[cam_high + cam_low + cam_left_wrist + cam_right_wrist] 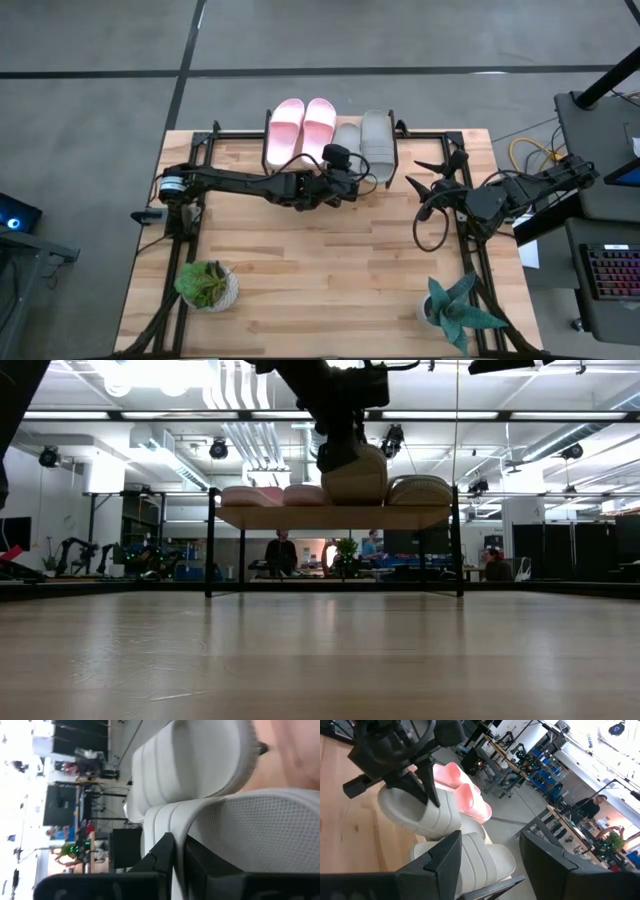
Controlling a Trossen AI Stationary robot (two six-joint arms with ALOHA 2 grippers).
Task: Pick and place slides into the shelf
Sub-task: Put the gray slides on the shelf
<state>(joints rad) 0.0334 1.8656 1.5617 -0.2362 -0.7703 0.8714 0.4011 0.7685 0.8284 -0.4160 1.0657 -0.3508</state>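
Observation:
The shelf [420, 135] stands at the table's far edge. Its plank top [300, 517] carries two pink slides [302, 125], side by side at its left, and a grey slide [378, 135] at its right. My left gripper [345, 165] is shut on the second grey slide [347, 135], between the pink pair and the other grey one. In the low view this slide [355, 475] stands higher than its neighbour [420, 490]. My right gripper [432, 172] is open and empty near the table's right edge, to the right of the shelf. My left gripper pinches a thin edge of the grey slide [178, 870] between its two fingers [162, 857]. The right wrist view shows the fingers [422, 787] coming from above, slanting down onto the slide's top beside its wide strap [442, 817]. Whether the sole rests on the plank, I cannot tell.
A potted plant [207, 285] stands at the table's near left and another [455, 310] at the near right. A black cable loops [430, 225] below my right arm. People stand in the room beyond the shelf [280, 550].

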